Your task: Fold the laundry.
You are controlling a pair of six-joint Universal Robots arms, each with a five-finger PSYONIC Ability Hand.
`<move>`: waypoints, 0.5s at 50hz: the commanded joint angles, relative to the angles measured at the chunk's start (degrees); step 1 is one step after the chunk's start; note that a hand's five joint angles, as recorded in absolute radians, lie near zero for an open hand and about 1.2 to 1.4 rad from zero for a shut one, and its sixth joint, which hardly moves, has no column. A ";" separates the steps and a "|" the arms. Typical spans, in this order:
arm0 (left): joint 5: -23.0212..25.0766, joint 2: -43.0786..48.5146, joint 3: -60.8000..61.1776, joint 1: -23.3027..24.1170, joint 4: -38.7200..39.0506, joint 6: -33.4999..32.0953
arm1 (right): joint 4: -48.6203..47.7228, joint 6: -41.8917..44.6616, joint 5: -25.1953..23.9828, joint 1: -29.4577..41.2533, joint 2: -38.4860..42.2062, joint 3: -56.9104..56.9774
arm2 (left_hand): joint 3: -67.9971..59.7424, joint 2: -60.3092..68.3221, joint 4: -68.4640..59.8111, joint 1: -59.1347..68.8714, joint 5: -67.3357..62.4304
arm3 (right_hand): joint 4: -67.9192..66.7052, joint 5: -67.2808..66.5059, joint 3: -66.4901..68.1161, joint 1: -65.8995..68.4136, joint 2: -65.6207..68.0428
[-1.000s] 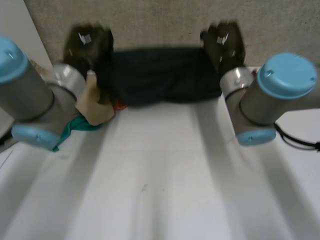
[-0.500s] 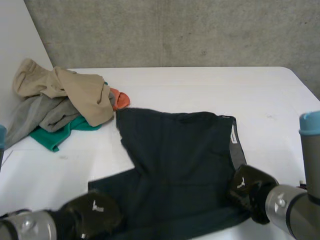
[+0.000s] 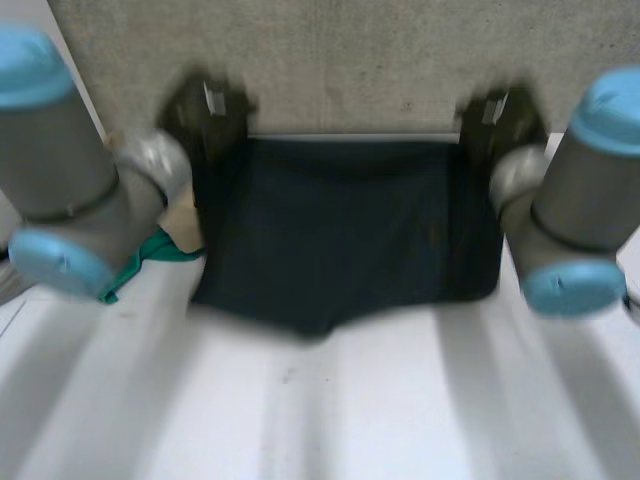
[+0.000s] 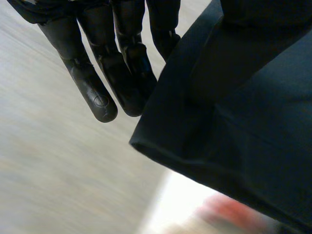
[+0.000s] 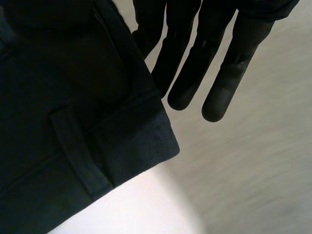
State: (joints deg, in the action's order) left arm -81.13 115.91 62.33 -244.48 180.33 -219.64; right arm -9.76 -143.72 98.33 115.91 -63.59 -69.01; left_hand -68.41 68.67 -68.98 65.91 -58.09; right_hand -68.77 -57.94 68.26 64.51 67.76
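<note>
A smooth white table [image 3: 350, 400] is seen from above, backed by a rough grey concrete wall [image 3: 350, 60]. One dark blue-black cloth garment [image 3: 340, 230] is held up at the table's far side. It is stretched wide between two black hands and hangs flat in front of the wall. Whether its lower edge touches the table cannot be told.

The garment's upper left corner is gripped by the left hand [image 3: 205, 112], and its upper right corner by the right hand [image 3: 500, 115]. In the left wrist view, the left hand's fingers [image 4: 92, 87] are straight and pressed side by side, with a folded edge of the garment [image 4: 234, 122] lying against them. In the right wrist view, the right hand's fingers [image 5: 219, 83] are likewise straight and close together beside the garment [image 5: 73, 122]. A stitched band and one belt loop [image 5: 78, 156] are seen at that corner. The pinch point itself is covered by cloth in both wrist views.

A broad stretch of white table lies open between the hanging garment and the near edge. The garment is flanked by two grey arms with light-blue caps, the left arm [image 3: 70, 190] and the right arm [image 3: 575, 210].

Under the left arm, one teal cloth [image 3: 155, 255] and one beige cloth [image 3: 183, 225] lie just beside the garment's left edge.
</note>
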 commanded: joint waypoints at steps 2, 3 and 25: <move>0.36 -4.20 -12.93 -0.82 21.81 15.98 | -33.80 -8.33 0.37 0.11 -5.93 5.29 | -11.59 11.33 -11.02 14.09 -11.91 | -11.23 -12.06 11.74 15.49 12.24; 0.36 -3.94 -14.06 -1.69 22.86 19.39 | -34.96 -8.24 0.02 0.28 -5.93 5.03 | -11.59 11.33 -11.02 14.09 -11.91 | -11.23 -12.06 11.74 15.49 12.24; 9.15 1.60 9.56 -1.09 16.02 21.10 | -6.71 0.88 -4.03 0.72 6.28 1.08 | -11.59 11.33 -11.02 14.09 -11.91 | -11.23 -12.06 11.74 15.49 12.24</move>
State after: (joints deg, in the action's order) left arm -73.70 116.37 61.28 -246.94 195.82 -197.69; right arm -26.12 -148.69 93.84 116.33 -60.30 -64.39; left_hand -68.41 68.68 -68.98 65.91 -58.09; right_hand -68.77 -58.47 68.26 64.51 67.76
